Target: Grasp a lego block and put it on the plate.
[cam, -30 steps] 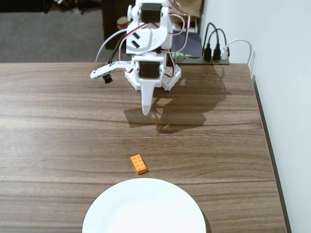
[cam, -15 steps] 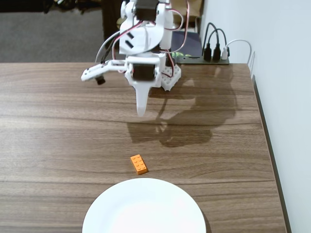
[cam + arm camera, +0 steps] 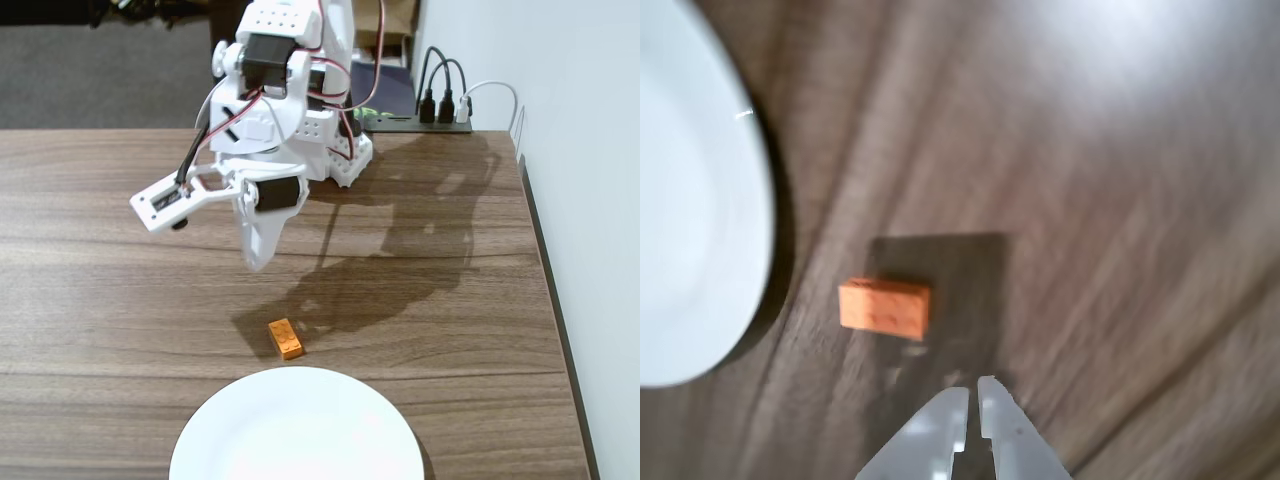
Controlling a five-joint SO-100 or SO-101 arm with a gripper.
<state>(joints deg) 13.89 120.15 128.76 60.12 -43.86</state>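
Table point(image 3: 100, 300): dark wood-grain top, level and smooth, pale wall along its right edge in the fixed view. Plate point(image 3: 296, 430): broad, white, glossy (likely slick), at the near edge. Lego block point(image 3: 286, 338): small orange studded brick lying flat just beyond the plate's rim, probably light, rigid and hard-sided, best pinched across its long flanks; gripper point(image 3: 973, 392) hovers short of it, fingertips nearly together, empty.

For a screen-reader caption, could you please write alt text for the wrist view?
A small orange lego block lies flat on a dark wood-grain table, apart from the rim of a white plate at the left edge. The gripper enters from the bottom edge, its pale fingertips nearly together and short of the block, holding nothing.
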